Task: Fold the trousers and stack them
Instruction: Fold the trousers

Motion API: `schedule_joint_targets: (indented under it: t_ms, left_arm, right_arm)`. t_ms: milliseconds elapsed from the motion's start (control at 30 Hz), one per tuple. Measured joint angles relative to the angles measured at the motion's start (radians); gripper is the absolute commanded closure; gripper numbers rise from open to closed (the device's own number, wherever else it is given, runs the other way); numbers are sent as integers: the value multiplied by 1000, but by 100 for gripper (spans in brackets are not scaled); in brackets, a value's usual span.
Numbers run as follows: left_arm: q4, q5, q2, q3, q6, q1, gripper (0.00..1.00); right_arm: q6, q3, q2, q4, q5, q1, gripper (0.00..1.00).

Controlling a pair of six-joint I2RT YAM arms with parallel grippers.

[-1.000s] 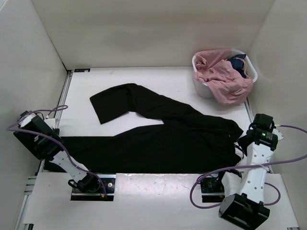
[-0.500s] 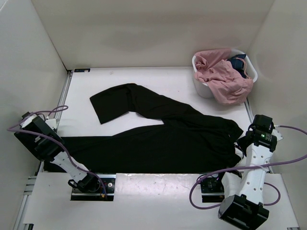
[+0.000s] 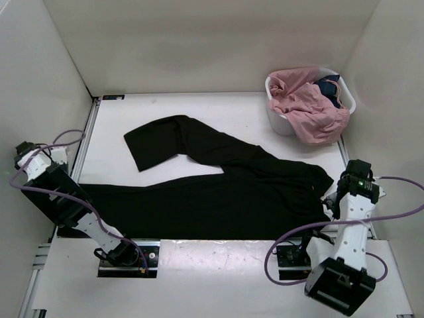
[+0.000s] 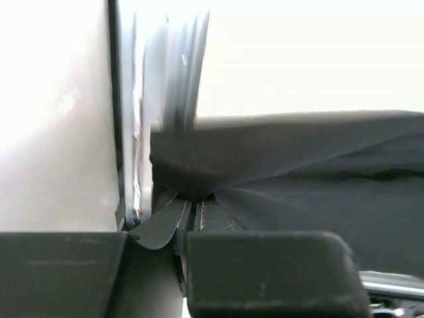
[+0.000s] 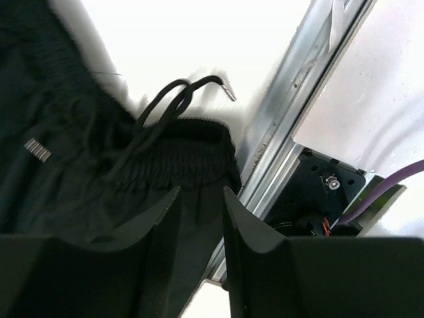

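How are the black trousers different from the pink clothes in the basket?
The trousers are black; the pink garment is pink. The trousers lie spread out across the table, while the pink garment is bunched up in the white basket, spilling over its rim. The trousers cover far more room than the pink garment does. Both are soft cloth.
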Motion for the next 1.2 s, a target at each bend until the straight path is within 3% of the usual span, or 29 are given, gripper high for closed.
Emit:
schedule_joint_targets:
  t_ms: [367, 533, 600, 633, 700, 800, 967, 1200]
  left_arm:
    - [-50, 182, 106, 185, -114, -19, 85]
    - [-55, 181, 220, 270, -155, -34, 68]
    - [-51, 155, 261, 293, -169, -47, 60]
    - [-45, 137, 277, 296, -174, -54, 58]
    - [-37, 113, 296, 289, -181, -68, 55]
    - [-14, 88, 283, 229, -174, -87, 53]
    - [-7, 64, 212, 94, -151, -96, 51]
    - [-9, -6, 51, 31, -118, -121, 44]
  right_arm:
    - [20, -42, 122, 75, 34, 0, 67]
    - [28, -43, 148, 92, 71, 2, 67]
    - [28, -42, 158, 99, 85, 2, 62]
    - [27, -40, 159, 101, 92, 2, 54]
    - [19, -29, 147, 99, 101, 2, 40]
    - [3, 13, 98, 98, 108, 2, 34]
    - [-3, 49, 46, 94, 110, 2, 31]
    - [53, -61, 97, 85, 91, 2, 31]
